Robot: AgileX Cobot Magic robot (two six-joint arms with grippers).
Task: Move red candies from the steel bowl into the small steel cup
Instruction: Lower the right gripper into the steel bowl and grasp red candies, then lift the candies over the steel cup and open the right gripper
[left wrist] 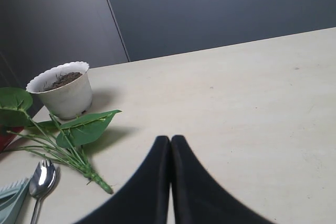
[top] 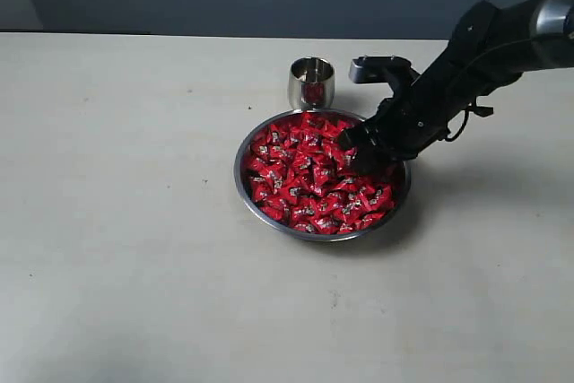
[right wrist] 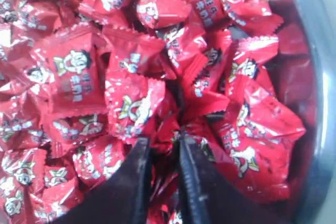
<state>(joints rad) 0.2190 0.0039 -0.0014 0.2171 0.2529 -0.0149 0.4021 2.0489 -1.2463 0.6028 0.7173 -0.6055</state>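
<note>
The steel bowl (top: 240,177) sits mid-table, heaped with red candies (top: 305,181). Just behind it stands the small steel cup (top: 311,83), with nothing red showing inside. My right gripper (top: 360,155) is down in the right side of the bowl. In the right wrist view its fingertips (right wrist: 164,142) are buried in the pile of red candies (right wrist: 131,103), with a red wrapper (right wrist: 167,129) pinched in the narrow gap between the jaws, near the bowl's wall (right wrist: 321,77). My left gripper (left wrist: 170,139) is shut and empty over bare table, and does not appear in the exterior view.
The left wrist view shows a white plant pot (left wrist: 62,90), a leafy green stem (left wrist: 84,129) and a spoon (left wrist: 42,179) lying on the table. The right arm (top: 484,42) reaches in from the upper right.
</note>
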